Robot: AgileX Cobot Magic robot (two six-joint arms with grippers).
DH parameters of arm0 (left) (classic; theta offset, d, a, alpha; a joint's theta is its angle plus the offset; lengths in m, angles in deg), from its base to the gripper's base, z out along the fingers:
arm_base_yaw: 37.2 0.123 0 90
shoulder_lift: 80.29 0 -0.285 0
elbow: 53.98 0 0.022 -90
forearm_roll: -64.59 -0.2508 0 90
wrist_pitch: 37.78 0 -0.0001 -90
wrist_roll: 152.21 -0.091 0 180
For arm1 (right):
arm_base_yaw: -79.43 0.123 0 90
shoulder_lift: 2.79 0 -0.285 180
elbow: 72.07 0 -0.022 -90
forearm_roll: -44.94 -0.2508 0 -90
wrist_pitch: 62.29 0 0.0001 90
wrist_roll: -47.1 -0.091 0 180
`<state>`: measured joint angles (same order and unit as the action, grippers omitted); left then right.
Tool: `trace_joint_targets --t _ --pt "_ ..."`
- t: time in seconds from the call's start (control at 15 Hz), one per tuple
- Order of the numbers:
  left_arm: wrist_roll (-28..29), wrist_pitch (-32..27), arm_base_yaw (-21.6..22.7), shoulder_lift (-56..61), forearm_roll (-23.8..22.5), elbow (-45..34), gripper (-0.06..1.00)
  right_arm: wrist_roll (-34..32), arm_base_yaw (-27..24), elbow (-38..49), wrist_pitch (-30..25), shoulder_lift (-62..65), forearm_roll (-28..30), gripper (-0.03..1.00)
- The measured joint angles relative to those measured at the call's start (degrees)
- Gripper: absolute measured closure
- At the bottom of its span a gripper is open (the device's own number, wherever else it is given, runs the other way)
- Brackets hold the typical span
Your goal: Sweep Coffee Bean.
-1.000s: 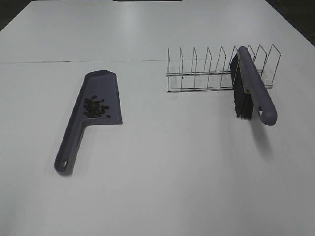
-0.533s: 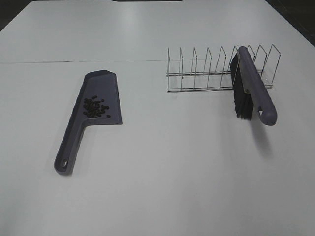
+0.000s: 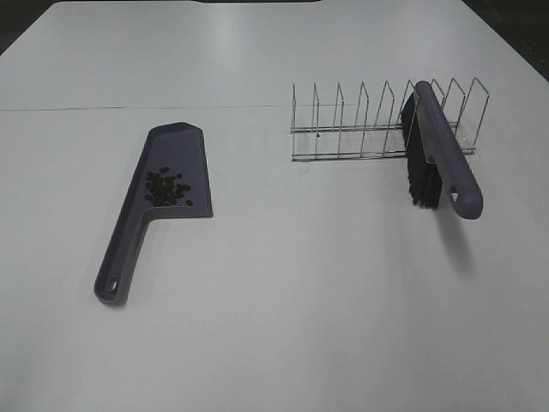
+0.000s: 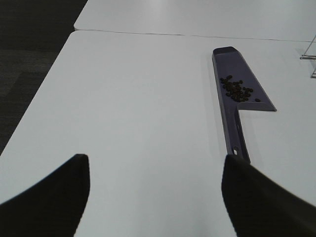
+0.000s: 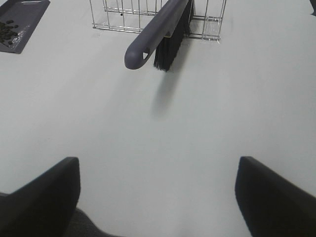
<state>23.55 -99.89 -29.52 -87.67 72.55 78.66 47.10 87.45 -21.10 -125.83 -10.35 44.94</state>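
A cluster of dark coffee beans (image 3: 166,188) lies inside the purple dustpan (image 3: 187,146) at the table's left; both also show in the left wrist view, beans (image 4: 236,89) and dustpan (image 4: 238,138). A purple brush (image 3: 446,154) with black bristles (image 3: 420,172) rests tilted in the wire rack (image 3: 360,129) at the right, its handle sticking out toward the front; it also shows in the right wrist view (image 5: 155,32). My left gripper (image 4: 155,195) is open and empty, well back from the dustpan. My right gripper (image 5: 158,197) is open and empty, back from the brush.
The white table (image 3: 300,300) has a seam line across its far part. The wire rack (image 5: 123,17) has several upright dividers. Dark floor (image 4: 24,59) lies beyond the table's left edge.
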Motion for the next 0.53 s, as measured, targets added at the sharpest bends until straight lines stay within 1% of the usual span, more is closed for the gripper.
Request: trace_joint_targets --t 0.53 --pt "0.0 0.0 0.0 0.0 0.0 0.0 0.26 -0.6 0.0 0.0 0.0 0.0 0.7 0.22"
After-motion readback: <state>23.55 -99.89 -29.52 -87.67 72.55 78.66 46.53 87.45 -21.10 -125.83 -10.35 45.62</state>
